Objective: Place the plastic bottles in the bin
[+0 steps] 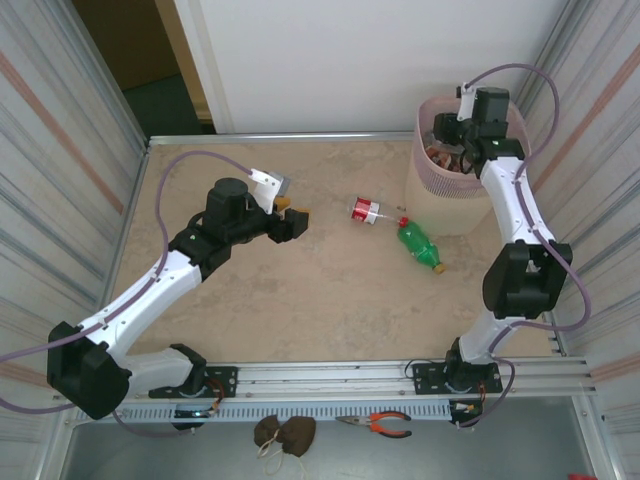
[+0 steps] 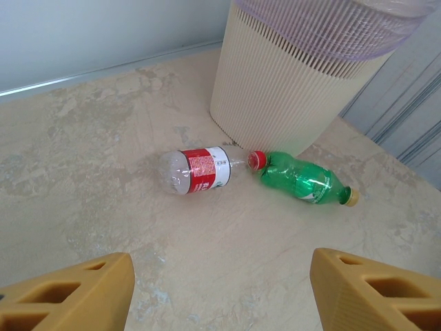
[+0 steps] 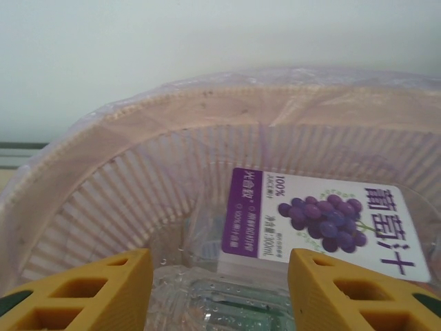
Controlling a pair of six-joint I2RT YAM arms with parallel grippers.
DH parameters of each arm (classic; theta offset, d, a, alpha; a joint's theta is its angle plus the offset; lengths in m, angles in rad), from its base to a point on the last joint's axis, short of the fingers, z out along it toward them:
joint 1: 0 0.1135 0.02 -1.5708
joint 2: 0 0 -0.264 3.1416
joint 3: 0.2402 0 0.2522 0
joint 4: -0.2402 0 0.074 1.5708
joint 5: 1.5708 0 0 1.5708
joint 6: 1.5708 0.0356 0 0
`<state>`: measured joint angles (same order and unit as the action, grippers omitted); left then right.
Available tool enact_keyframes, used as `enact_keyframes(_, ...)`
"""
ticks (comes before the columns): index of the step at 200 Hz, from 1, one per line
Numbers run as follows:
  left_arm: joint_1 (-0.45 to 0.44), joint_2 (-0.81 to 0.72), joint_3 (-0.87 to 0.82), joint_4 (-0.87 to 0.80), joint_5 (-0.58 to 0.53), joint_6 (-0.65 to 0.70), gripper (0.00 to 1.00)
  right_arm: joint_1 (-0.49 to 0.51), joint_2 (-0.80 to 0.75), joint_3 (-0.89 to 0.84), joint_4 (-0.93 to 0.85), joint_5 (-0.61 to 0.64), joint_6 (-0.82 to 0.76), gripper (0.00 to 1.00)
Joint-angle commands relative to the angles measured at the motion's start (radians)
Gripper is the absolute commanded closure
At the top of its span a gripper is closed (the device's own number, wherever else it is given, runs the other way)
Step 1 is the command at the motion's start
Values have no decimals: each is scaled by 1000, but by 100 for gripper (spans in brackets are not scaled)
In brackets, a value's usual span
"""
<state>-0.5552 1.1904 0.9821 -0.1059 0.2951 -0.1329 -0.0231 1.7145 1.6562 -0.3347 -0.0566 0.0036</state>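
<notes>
Right wrist | grape-label bottle (image 3: 320, 221) inside bin (image 3: 103, 131) rim | right pincer (image 3: 220, 265): cannot tell | left pincer (image 2: 220, 262): released, empty

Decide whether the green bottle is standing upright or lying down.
Lying down: the green bottle rests lengthwise on the table near the bin.

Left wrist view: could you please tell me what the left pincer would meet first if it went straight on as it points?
Probably the clear red-labelled bottle, lying just ahead of the open left pincer; the green bottle lies slightly right of that line, though depth is uncertain.
</notes>
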Motion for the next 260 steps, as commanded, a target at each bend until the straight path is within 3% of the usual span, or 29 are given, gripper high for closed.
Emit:
enact_keyframes(1, 6, 7, 24, 28, 8, -14, 32, -41, -12, -62, -120, 17, 17, 45)
enact_keyframes(43, 6, 2, 16, 31, 9, -22, 32, -110, -91, -94, -26, -188, 129, 38)
enact_keyframes(71, 7, 2, 18, 34, 10, -25, 32, -119, -141, -85, -13, -235, 165, 35)
enact_keyframes(173, 6, 12, 16, 54, 27, -25, 32, -67, -347, -109, -203, -219, 99, 34)
enact_keyframes(260, 6, 23, 7, 49, 42, -23, 32, 106, -541, -419, -354, -40, -117, 35)
